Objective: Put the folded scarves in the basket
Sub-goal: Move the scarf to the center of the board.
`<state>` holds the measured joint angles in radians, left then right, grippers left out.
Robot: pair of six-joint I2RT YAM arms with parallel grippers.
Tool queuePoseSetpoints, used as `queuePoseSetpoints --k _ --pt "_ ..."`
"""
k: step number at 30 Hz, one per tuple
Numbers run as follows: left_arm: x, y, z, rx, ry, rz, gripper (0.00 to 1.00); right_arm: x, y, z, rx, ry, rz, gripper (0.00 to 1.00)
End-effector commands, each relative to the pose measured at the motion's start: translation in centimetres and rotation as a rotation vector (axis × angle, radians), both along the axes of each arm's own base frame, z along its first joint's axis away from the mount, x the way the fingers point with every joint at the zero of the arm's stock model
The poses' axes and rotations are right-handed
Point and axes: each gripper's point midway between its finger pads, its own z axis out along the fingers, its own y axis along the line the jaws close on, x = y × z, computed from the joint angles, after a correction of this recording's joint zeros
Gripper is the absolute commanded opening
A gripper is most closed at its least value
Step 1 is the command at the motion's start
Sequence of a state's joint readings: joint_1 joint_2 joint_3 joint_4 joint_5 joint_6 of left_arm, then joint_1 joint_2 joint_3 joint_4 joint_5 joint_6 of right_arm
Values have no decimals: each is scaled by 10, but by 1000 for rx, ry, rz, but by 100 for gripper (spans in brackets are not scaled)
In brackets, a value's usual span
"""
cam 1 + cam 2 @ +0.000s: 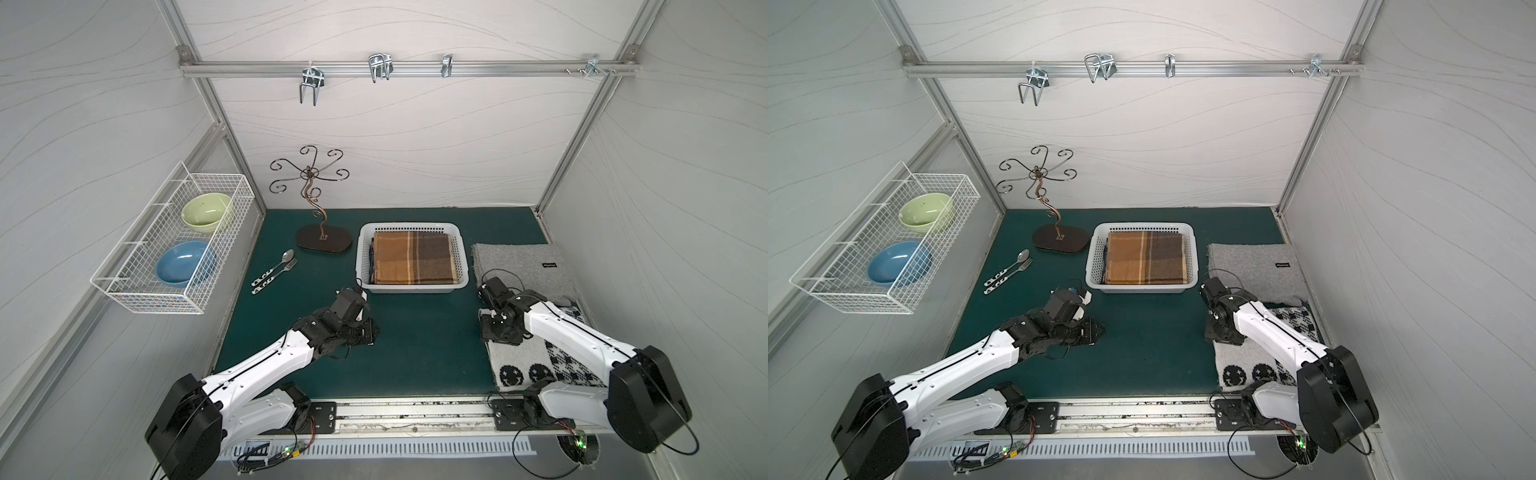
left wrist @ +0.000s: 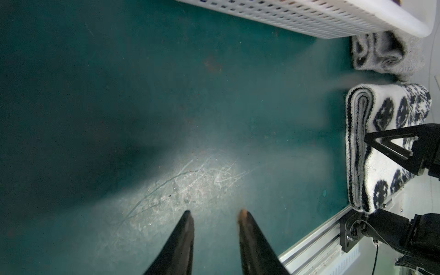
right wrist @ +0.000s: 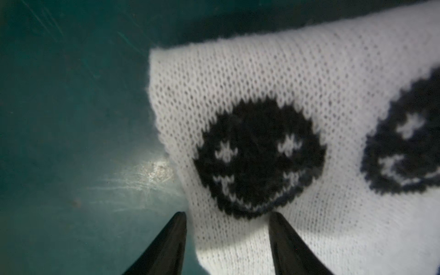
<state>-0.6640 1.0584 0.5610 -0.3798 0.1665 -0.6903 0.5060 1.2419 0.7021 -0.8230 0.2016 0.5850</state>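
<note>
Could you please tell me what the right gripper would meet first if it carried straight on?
Most likely the smiley-patterned scarf: the right gripper points down at its edge, jaws open; depth is unclear.

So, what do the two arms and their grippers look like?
The left arm and right arm have white shells, black joints and large black rounded housings, with a thin black cable along each. The left gripper and right gripper have black, tapered, pointed fingers; one left fingertip looks brownish.
</note>
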Motion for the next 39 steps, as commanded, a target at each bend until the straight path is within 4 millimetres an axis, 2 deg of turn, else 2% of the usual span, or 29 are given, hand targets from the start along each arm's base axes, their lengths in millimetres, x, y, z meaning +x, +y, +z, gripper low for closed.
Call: queuePoseSetpoints --k 1,6,8,11,15,17,22,28,34,37,39 --pt "5 -8 13 -66 -41 9 36 3 3 -10 18 5 -24 59" --pt "1 -3 17 -66 -52 15 36 8 -3 -19 -28 28 -31 57" --pt "-1 -1 16 -62 -49 15 36 9 -2 -24 1 46 -35 51" --pt "-6 0 12 -58 -31 10 36 6 4 -27 37 63 -19 36" --pt "-9 1 7 -71 -20 24 36 0 20 -30 67 82 18 32" --pt "-8 3 4 -72 -17 42 36 -2 36 -34 108 94 56 35" --pt "-7 3 6 -74 -17 50 36 -4 64 -35 99 94 104 33" --pt "-10 6 0 -75 -3 67 36 -10 119 -19 142 62 200 33" --pt "-12 10 -7 -72 5 87 37 -18 183 -23 296 91 268 35" --pt "-11 9 -7 -84 7 100 37 -19 210 -24 293 97 319 36" --pt "-10 8 -7 -89 7 108 37 -22 227 -23 301 99 350 42"
